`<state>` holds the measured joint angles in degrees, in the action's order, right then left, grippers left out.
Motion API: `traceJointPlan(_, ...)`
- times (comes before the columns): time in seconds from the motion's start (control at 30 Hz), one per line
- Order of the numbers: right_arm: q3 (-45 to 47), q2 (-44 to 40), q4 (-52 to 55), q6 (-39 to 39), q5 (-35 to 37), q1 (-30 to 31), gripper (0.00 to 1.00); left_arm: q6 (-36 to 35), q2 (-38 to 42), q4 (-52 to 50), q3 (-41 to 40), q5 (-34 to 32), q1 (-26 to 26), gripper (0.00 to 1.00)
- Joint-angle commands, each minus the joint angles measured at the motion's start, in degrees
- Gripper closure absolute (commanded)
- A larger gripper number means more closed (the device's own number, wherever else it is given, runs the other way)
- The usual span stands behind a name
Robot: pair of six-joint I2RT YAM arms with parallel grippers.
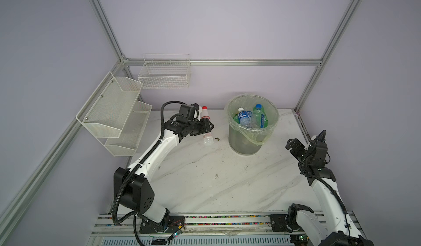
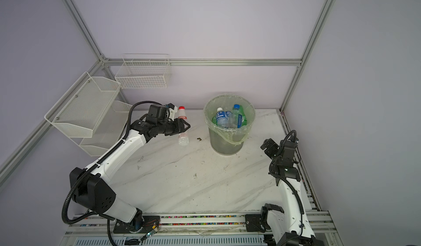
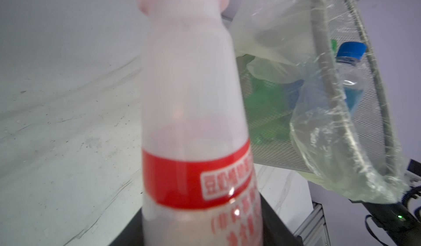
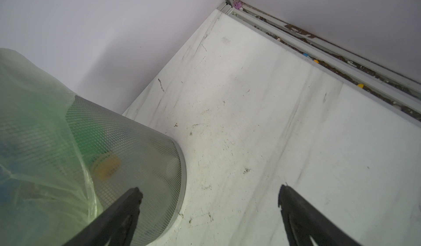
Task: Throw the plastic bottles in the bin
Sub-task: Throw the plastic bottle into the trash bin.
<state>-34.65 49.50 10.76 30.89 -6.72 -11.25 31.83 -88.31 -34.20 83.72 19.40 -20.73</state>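
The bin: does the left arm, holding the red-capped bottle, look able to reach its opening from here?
Probably yes. The left pincer holds the red-capped bottle just beside the bin, and only a small speck lies between them. The open right pincer is off on the bin's other side.

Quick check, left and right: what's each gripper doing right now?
Left gripper: shut on the red-capped cloudy white bottle.
Right gripper: open, holding nothing.
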Motion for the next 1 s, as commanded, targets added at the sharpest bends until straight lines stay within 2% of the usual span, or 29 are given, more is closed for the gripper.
traceJointPlan(0.0,2.23,-1.75,-2.33,0.83,-0.34,-0.09,0.03,-5.29,4.36,10.40,-1.76,10.22,0.51,0.44)
traceJointPlan(0.1,2.57,-1.94,-1.99,0.17,-0.67,-0.14,0.03,-4.02,7.85,18.28,-7.43,15.65,1.02,0.43)
traceJointPlan(0.2,2.31,-2.12,-1.63,-1.08,-0.14,-0.09,0.03,-2.45,12.44,24.62,-11.54,16.55,1.13,0.43)
traceJointPlan(0.53,1.51,-1.23,-1.77,-1.89,0.14,-0.09,0.03,-2.17,14.32,21.98,-7.75,14.75,1.17,0.41)
traceJointPlan(0.63,1.77,-2.02,-1.79,-1.89,0.11,-0.09,0.02,-1.93,12.58,16.86,-3.62,10.30,1.16,0.42)
traceJointPlan(0.83,1.43,-2.21,-1.54,-1.89,0.06,-0.09,0.03,-0.08,3.78,9.79,10.37,9.89,-0.82,0.42)
traceJointPlan(0.97,1.08,-2.80,-0.99,-1.82,0.15,-0.09,0.03,1.92,-5.06,5.72,24.78,8.61,-4.40,0.40)
